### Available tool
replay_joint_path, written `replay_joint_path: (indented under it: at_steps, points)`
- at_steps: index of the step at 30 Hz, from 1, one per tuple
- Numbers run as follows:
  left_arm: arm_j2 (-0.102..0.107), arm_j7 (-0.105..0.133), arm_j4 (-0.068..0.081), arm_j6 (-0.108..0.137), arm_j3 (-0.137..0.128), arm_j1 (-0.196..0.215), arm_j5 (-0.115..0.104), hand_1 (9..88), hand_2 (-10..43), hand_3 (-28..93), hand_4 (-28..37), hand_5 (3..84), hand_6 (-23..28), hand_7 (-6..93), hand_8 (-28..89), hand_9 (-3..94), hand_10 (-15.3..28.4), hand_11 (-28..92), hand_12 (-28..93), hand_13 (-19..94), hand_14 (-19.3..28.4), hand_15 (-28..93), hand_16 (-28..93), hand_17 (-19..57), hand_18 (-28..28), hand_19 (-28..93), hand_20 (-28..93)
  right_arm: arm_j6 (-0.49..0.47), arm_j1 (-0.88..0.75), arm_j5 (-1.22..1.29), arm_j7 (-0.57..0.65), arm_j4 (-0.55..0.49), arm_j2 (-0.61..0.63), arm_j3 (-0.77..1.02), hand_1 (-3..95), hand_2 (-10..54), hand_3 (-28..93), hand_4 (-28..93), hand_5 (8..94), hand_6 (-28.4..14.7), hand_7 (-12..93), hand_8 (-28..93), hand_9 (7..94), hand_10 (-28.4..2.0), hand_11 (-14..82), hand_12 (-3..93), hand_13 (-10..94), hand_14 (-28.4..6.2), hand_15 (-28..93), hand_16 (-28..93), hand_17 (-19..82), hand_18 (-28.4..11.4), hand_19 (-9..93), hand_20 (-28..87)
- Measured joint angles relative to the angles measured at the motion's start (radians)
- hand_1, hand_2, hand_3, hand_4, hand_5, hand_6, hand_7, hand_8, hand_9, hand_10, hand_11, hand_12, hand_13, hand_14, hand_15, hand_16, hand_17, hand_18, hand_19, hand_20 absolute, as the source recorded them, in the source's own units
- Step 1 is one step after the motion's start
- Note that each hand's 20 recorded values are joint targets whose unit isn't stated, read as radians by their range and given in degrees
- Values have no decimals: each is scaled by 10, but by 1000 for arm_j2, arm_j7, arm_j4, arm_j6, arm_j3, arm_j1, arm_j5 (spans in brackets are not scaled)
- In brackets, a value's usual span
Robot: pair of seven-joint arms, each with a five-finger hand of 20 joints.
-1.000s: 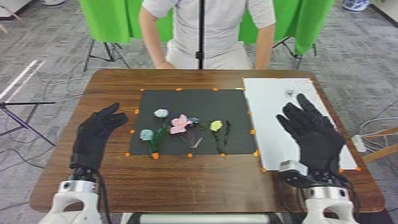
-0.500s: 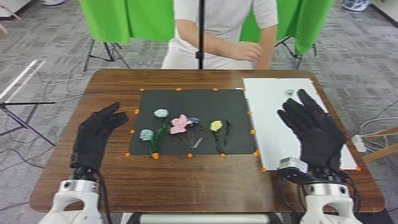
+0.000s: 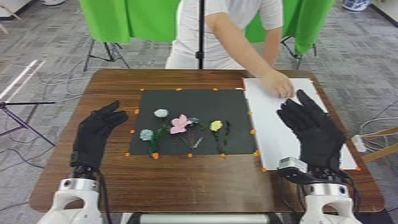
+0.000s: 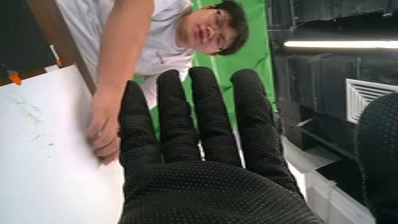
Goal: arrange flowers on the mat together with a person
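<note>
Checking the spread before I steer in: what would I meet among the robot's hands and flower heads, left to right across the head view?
Left hand, lower pale blue flower, upper pale blue flower, pink flower, yellow flower, right hand.

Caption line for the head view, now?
A person's hand reaches onto the white sheet beside flowers on the dark mat, between two gloved robot hands.
</note>
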Motion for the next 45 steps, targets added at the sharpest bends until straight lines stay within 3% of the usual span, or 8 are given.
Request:
replay_joint_path:
  at_steps: [40,45]
  points:
    - [1,-1,0,0,-1,2,-3,184,51,646,-283,470,56,128,-46,464,146,202,156,353,194,241,36,3,163,149,181,4,-4,-3,1,-1,0,-4,30,40,823,-191,442,16,106,-86,461,-126,56,126,364,-118,122,166,211,-148,71,308]
    - [1,2,0,0,-1,2,-3,207,20,661,-271,469,54,130,-47,463,144,201,156,354,194,241,36,6,162,144,179,-21,-4,-10,11,-1,-4,8,24,41,810,-188,427,13,86,-84,430,-131,47,123,325,-132,101,158,198,-154,55,297]
